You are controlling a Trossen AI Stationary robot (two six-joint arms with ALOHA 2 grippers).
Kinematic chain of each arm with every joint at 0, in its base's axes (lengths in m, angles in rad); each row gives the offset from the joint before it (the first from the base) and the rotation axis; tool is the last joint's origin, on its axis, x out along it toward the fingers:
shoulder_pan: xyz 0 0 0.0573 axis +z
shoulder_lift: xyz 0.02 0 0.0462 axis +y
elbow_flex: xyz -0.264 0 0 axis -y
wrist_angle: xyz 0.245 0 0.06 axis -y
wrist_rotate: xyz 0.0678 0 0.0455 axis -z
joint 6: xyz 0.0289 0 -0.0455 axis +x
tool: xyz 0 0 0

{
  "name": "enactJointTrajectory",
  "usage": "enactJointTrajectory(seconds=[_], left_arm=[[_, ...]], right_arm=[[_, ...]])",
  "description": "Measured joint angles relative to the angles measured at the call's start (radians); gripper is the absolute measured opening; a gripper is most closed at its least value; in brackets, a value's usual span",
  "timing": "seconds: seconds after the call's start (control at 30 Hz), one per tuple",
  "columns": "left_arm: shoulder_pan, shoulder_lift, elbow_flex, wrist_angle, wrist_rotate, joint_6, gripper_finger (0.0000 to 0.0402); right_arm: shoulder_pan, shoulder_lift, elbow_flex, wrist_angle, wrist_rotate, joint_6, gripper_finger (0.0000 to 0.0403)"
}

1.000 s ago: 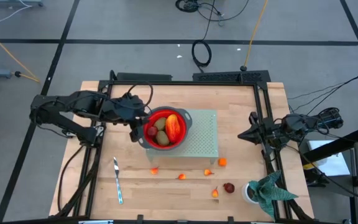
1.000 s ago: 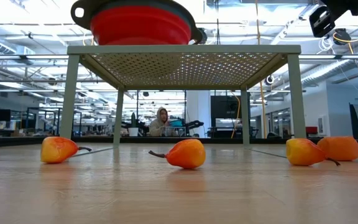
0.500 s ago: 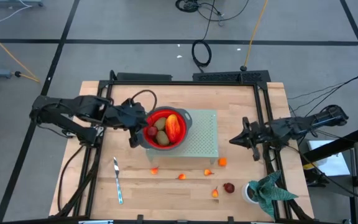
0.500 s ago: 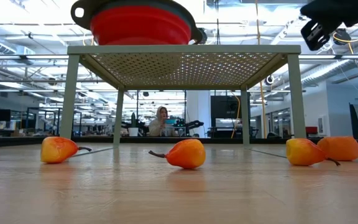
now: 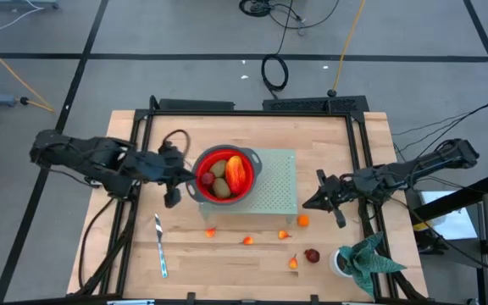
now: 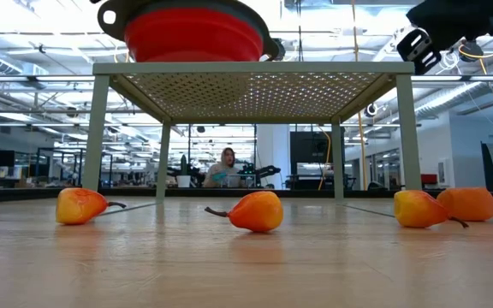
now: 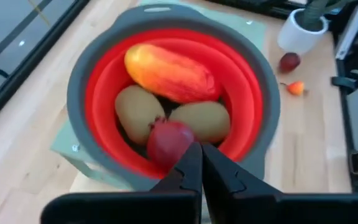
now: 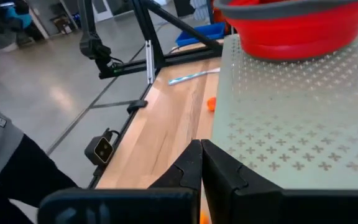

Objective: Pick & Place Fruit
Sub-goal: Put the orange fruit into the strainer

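A red bowl with a grey rim stands on a pale green perforated stand. In it lie a long red-orange fruit, two kiwis and a dark red round one. Several small orange fruits and one dark red fruit lie on the table near the front edge. My left gripper is shut just left of the bowl, pointing at it from above. My right gripper is shut at the stand's right edge and holds nothing.
A silver knife lies at the front left. A leafy plant in a white pot stands at the front right corner. The stand's legs rise from the table, and orange fruits lie in front of them.
My left gripper has shifted a little beside the bowl's left rim. My right gripper has swung from the right edge toward the stand, sinking a little and tipping more level. The fruit has not moved.
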Motion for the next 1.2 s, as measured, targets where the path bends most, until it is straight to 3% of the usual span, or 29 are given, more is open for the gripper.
enactJointTrajectory(seconds=[0.3, 0.57, 0.9, 1.2], left_arm=[[-0.015, -0.272, -0.244, 0.118, -0.011, 0.0, 0.0003], [-0.015, -0.479, -0.4, 0.235, -0.017, 0.089, 0.0002], [-0.015, -0.657, -0.494, 0.242, -0.024, 0.117, 0.0006], [-0.015, -0.724, -0.531, 0.243, -0.025, 0.167, 0.0003]], right_arm=[[0.045, 0.003, 0.009, -0.02, 0.001, 0.1, 0.0], [0.099, 0.025, 0.136, -0.276, 0.058, 0.188, 0.0], [0.125, 0.199, 0.334, -0.636, 0.0, 0.275, 0.0], [0.124, 0.397, 0.357, -0.692, -0.096, 0.232, 0.0]])
